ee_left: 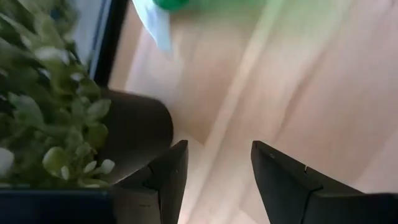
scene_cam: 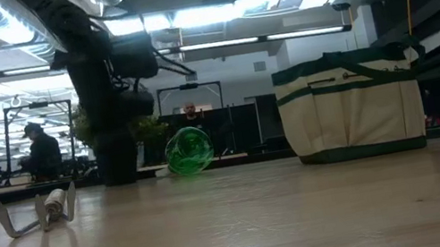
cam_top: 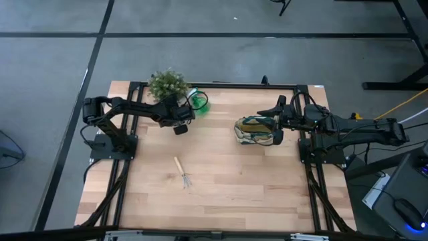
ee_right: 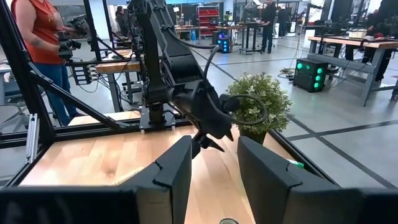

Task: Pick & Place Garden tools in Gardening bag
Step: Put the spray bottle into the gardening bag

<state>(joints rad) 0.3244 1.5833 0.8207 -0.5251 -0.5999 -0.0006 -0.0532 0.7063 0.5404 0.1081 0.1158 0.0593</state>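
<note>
The bench carries the gardening bag well to the right of the potted plant, w/ the right hand hovering over the bag's right side, fingers apart & holding nothing. Left hand hangs just in front of the plant, jaws open w/ nothing between them. Bright green plastic tool lies just right of the plant; mini rake lies on bare wood well in front of the plant, clear of both hands.
</note>
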